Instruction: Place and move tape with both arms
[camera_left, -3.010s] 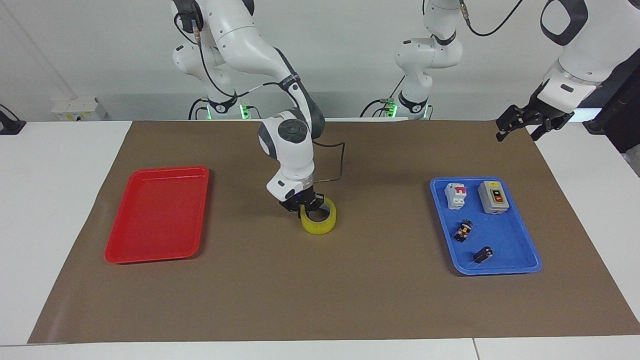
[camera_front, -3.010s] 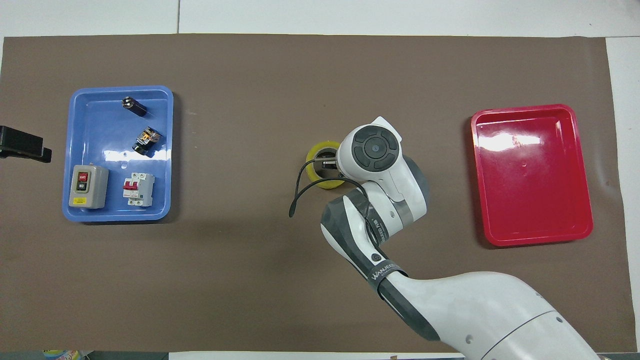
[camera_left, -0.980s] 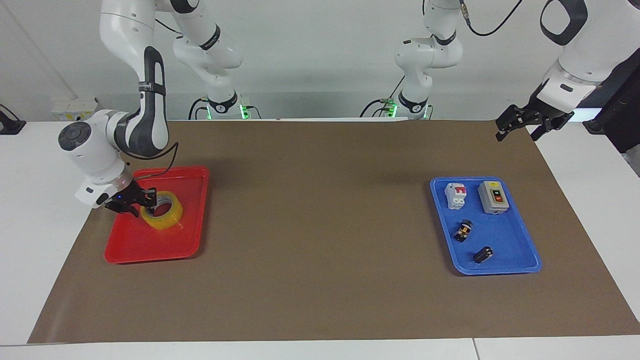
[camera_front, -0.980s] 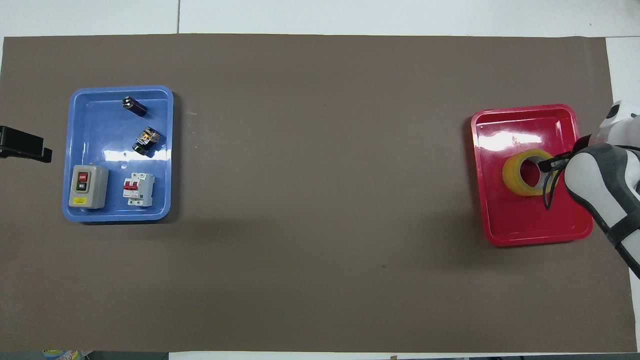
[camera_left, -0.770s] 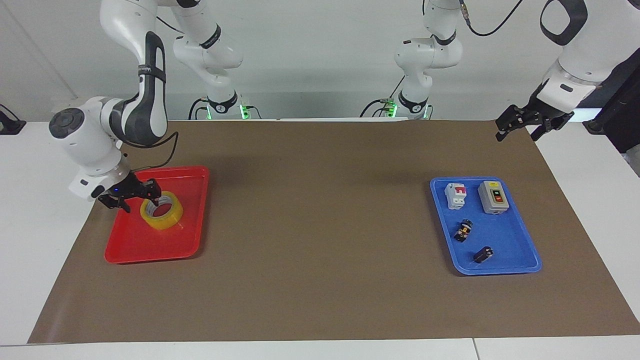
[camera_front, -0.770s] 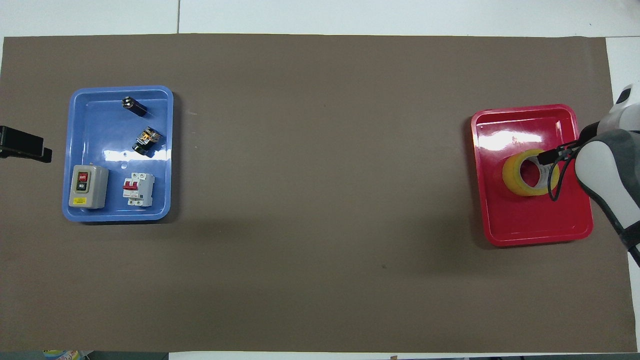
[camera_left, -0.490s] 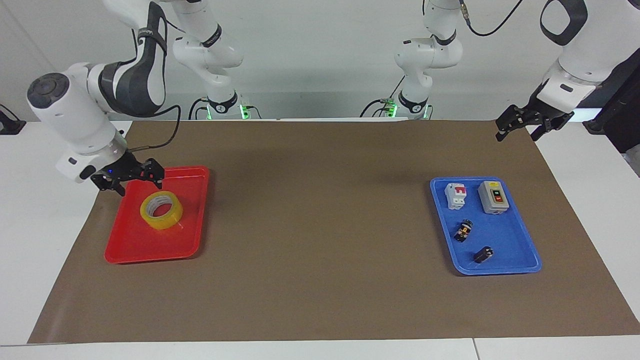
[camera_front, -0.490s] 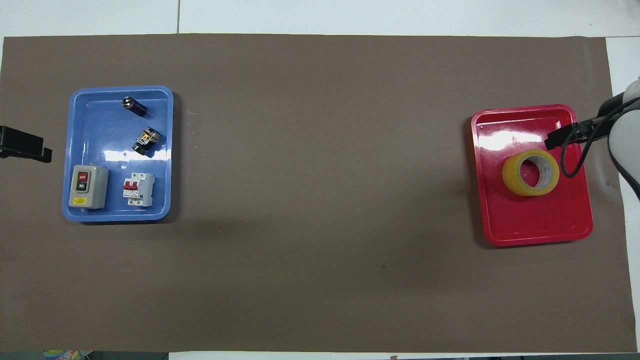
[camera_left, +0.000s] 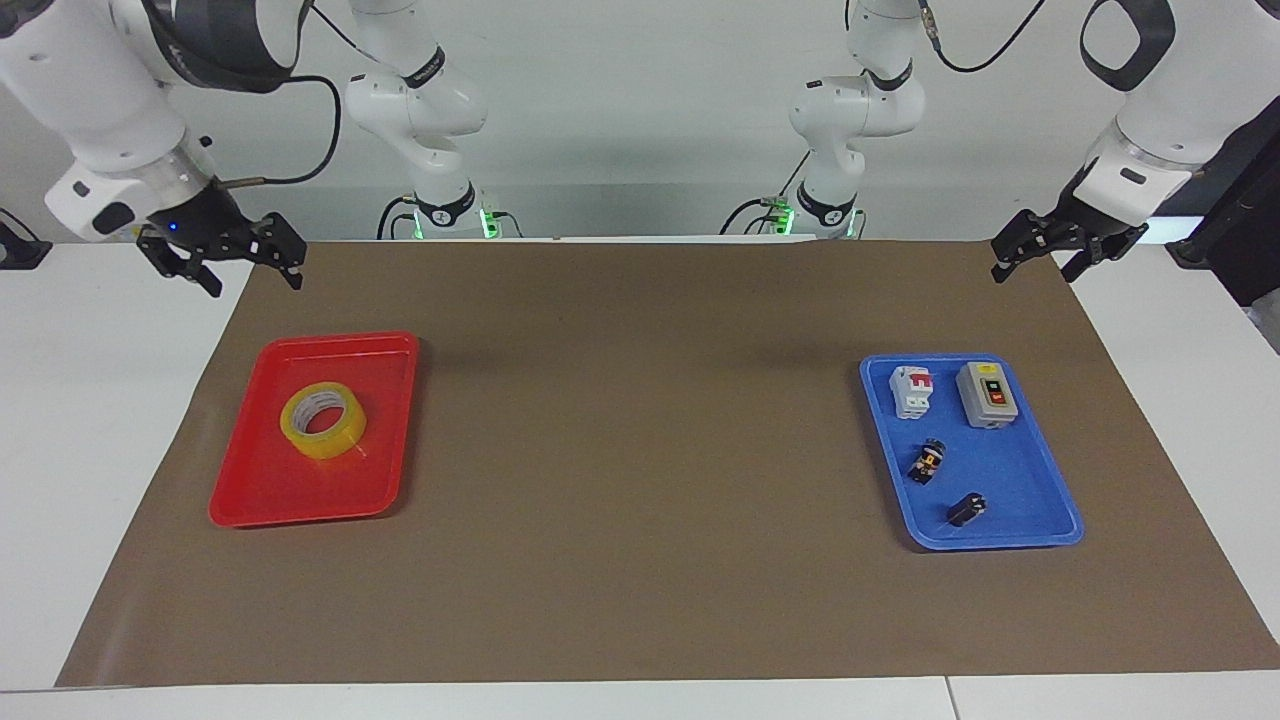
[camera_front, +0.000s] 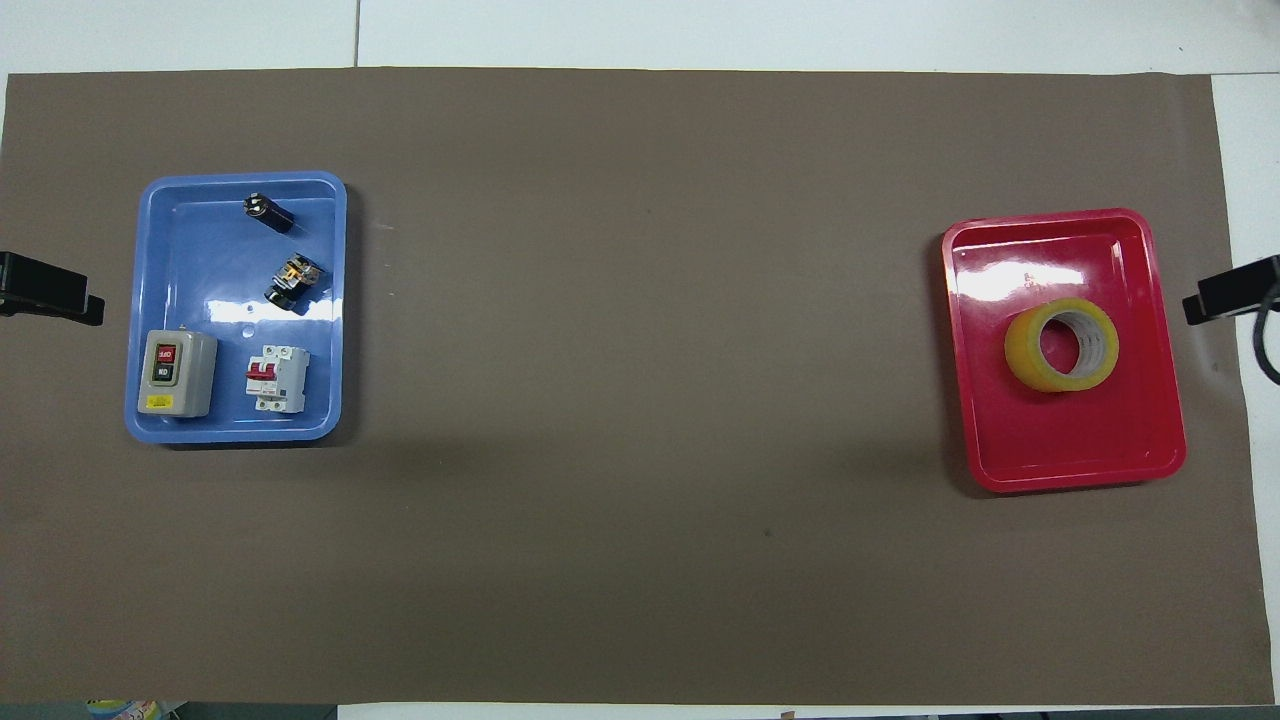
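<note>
**Tape lies loose in the red tray**

The tape (camera_left: 322, 420) lies flat in the red tray (camera_left: 250, 495), below and clear of the right gripper (camera_left: 222, 262), which hangs released and empty. The left gripper (camera_left: 1060, 250) waits at its own end, apparently spread too, over the mat's edge. A careless regrasp could skid the roll against the rim. The blue tray (camera_left: 1040, 520) holds a breaker (camera_left: 912, 390), a switch box (camera_left: 986, 393) and two small black parts (camera_left: 928, 461).
</note>
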